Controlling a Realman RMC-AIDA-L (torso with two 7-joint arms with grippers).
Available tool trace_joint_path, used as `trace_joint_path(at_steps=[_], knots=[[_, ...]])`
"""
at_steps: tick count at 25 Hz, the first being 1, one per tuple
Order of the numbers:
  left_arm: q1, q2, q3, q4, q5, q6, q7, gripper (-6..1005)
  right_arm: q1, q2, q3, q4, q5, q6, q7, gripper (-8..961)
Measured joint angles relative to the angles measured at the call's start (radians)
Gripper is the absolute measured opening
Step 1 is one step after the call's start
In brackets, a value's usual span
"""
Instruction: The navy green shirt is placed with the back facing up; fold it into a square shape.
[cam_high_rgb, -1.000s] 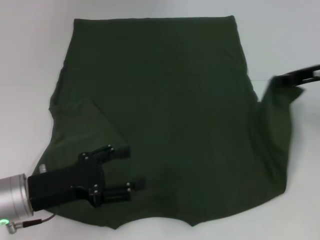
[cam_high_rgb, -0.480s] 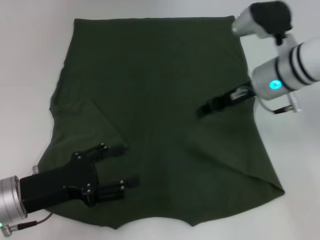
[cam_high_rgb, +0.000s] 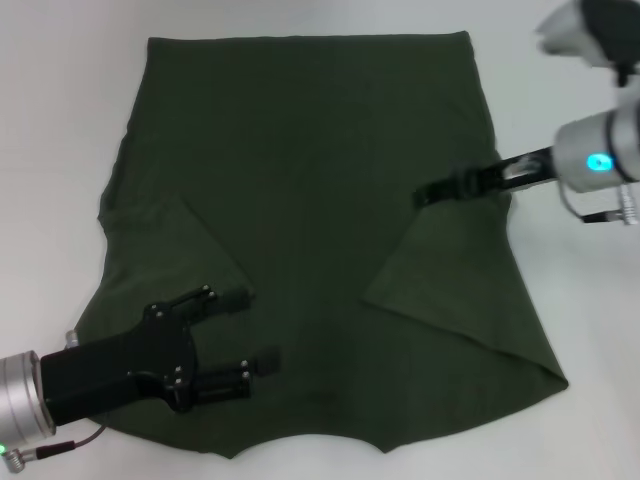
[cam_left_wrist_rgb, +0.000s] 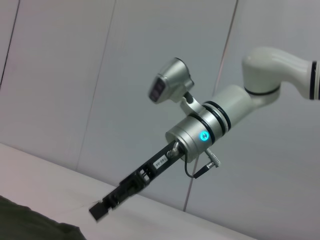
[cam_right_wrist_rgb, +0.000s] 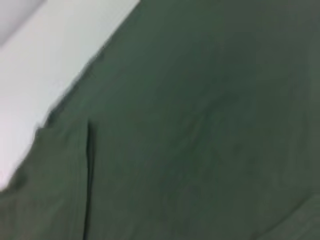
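Note:
The navy green shirt (cam_high_rgb: 320, 180) lies spread flat on the white table (cam_high_rgb: 60, 120). Its left sleeve is folded inward. The right sleeve (cam_high_rgb: 470, 290) lies folded over the body as a flat triangle. My left gripper (cam_high_rgb: 243, 335) is open high over the shirt's near left part, with cloth under its fingers (cam_high_rgb: 228, 297) and nothing between them. My right gripper (cam_high_rgb: 425, 196) reaches in from the right, its tip at the upper edge of the folded right sleeve. The left wrist view shows that right gripper (cam_left_wrist_rgb: 100, 210) above a dark edge of the shirt (cam_left_wrist_rgb: 30, 225). The right wrist view is filled by the shirt (cam_right_wrist_rgb: 200, 125).
Bare white table surrounds the shirt on the left, the far side and the right (cam_high_rgb: 590, 320). A pale wall (cam_left_wrist_rgb: 75, 75) stands behind the table in the left wrist view.
My right gripper carried the right sleeve from the far right across onto the shirt's body, then drew back a little to the right. The left gripper slid slightly toward the near left, then stayed still.

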Motion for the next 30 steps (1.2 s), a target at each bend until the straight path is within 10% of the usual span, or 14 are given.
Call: trace_joint_path(at_steps=[9,16,23,30], knots=[[-0.009,0.002,-0.022,-0.002,-0.001,-0.001,-0.022,918,-0.271,-0.015,0.055,-0.030,0.505,-0.117,-0.551,865],[-0.010,0.004,-0.021,-0.002,0.004,-0.032,-0.009,917,-0.467,0.023,0.062,-0.002,0.711,-0.331,-1.024,910],[-0.032,0.011,-0.064,-0.001,-0.046,-0.126,-0.199,917,-0.521,0.031,0.045,0.067,0.683,-0.429,-1.167,904],[-0.110,0.091,-0.108,0.080,-0.001,-0.136,-0.747,918,-0.501,0.020,0.044,0.076,0.629,-0.458,-1.149,902]])
